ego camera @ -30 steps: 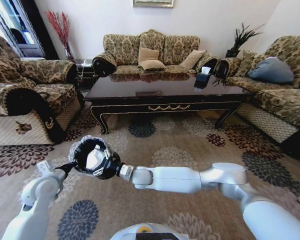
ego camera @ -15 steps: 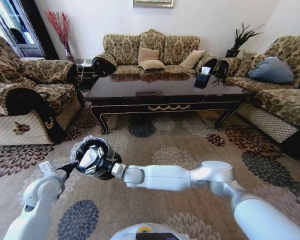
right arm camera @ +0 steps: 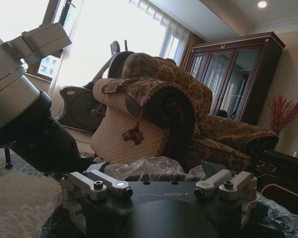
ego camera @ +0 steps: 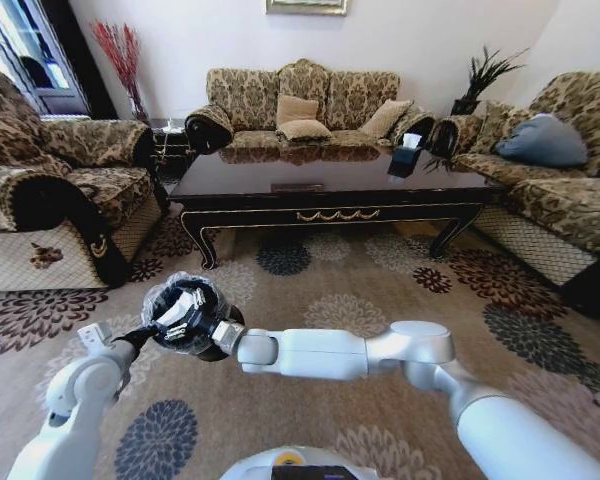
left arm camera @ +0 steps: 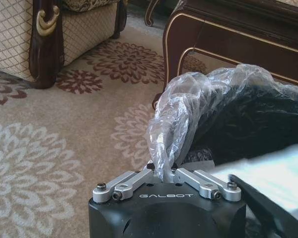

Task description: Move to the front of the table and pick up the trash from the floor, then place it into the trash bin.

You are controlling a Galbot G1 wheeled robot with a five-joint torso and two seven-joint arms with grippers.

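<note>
My left gripper (ego camera: 145,333) is shut on the rim of the trash bin (ego camera: 160,296), a small black bucket with a clear liner, and holds it above the floor (ego camera: 380,300). In the left wrist view its fingers pinch the liner (left arm camera: 188,99) at the rim. My right gripper (ego camera: 185,315) reaches across and dips into the bin's mouth, open over the trash (ego camera: 187,300), a white paper piece. That paper (left arm camera: 268,173) lies over the bin's black inside, with a dark finger across it. The table (ego camera: 330,190) stands ahead.
An armchair (ego camera: 50,190) is on the left, a sofa (ego camera: 560,190) on the right and another sofa (ego camera: 300,100) behind the table. A black tissue box (ego camera: 405,160) sits on the table's right end. Open carpet lies between me and the table.
My right arm has pushed further left, carrying its gripper deeper over the bin's mouth. The left arm and the bin have barely moved.
</note>
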